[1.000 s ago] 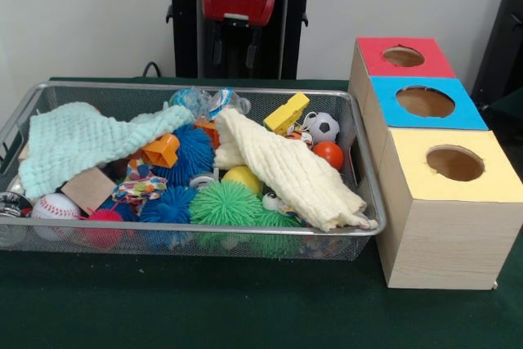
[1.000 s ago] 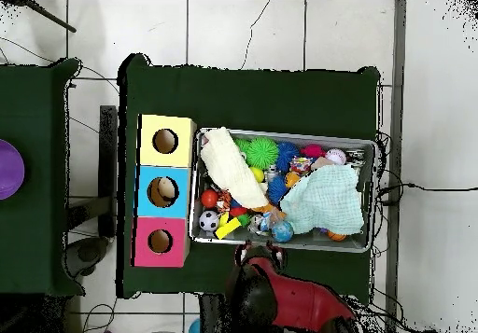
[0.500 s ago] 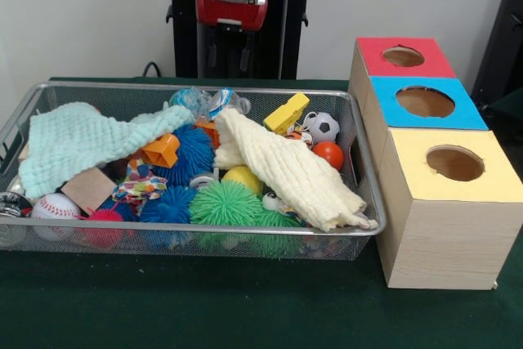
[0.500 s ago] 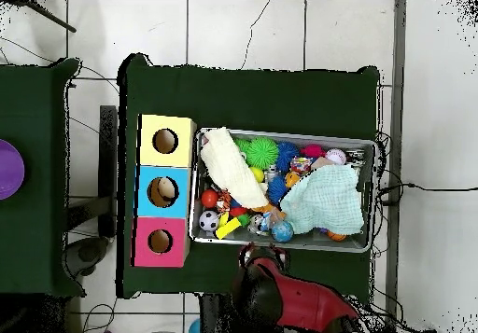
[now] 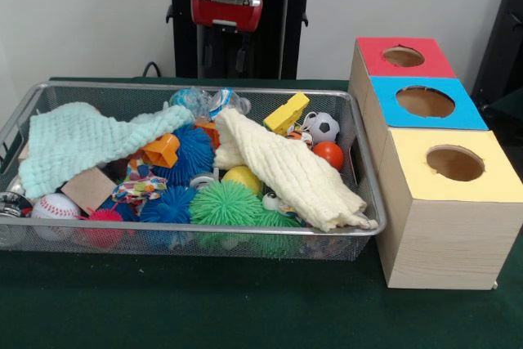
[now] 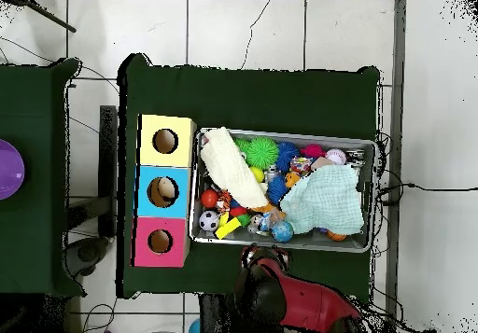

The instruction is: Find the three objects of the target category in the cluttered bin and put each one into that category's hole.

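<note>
A wire mesh bin holds a jumble of toys. A cream cloth and a mint cloth cover part of them. Showing around and between the cloths are a green spiky ball, a blue spiky ball, a small soccer ball, an orange ball, a yellow ball, a baseball and a yellow block. My gripper hangs open and empty behind the bin's far rim, above the table.
Beside the bin stand three wooden boxes in a row, each with a round hole on top: red, blue and yellow. Dark green cloth covers the table.
The gripper has sunk a little and shifted sideways along the bin's far rim. Nothing in the bin has moved.
</note>
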